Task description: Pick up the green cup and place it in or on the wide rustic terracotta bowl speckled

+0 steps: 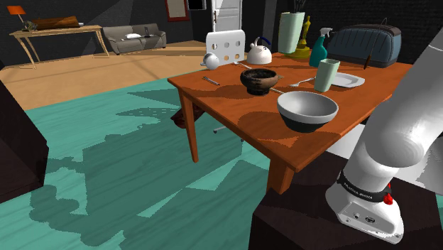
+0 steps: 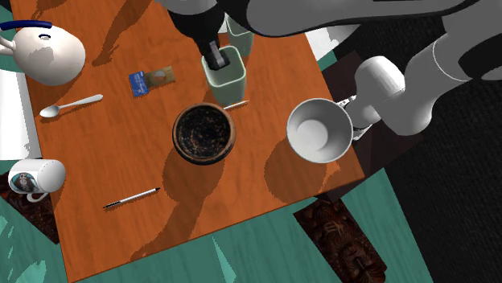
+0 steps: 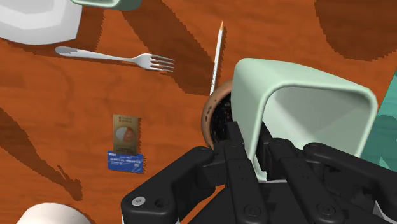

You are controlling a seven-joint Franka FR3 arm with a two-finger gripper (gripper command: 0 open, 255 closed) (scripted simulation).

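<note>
The pale green cup (image 1: 326,74) is held upright above the orange-brown table. From above, the cup (image 2: 224,72) lies just beyond the dark brown speckled bowl (image 2: 203,133), a small gap apart. My black gripper (image 2: 216,58) holds the cup's rim. In the wrist view my gripper (image 3: 254,145) is shut on the cup's (image 3: 305,108) near wall, one finger inside and one outside. The speckled bowl (image 3: 214,119) peeks out beside the cup. The cup's base is clear of the table.
A white bowl with a dark outside (image 2: 320,130) sits near the table's front corner. A fork (image 3: 121,58), a pencil (image 3: 216,57) and a card (image 3: 125,137) lie near the cup. Kettle (image 2: 44,52), spoon (image 2: 71,104), mug (image 2: 36,177) and pen (image 2: 131,198) lie farther off.
</note>
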